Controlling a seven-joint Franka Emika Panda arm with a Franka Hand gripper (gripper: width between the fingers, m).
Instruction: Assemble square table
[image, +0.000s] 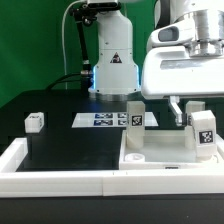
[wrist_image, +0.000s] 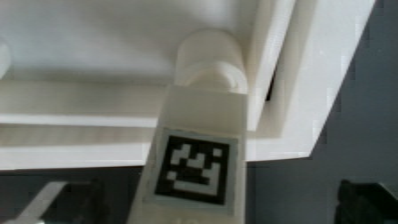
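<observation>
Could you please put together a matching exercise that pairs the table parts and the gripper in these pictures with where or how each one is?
Things:
1. gripper
2. marker board
3. leg under the gripper
4. loose leg

Places or states:
A. lies alone on the black table, at the exterior view's left
B. stands upright in a corner of the square slab
C. open, jaws clear of the leg between them
D. lies flat before the robot base

Pairs: 1-C; 2-D; 3-B; 4-A

Glossy white arm (image: 112, 50), black cable (image: 71, 45), blue base light (image: 92, 76).
</observation>
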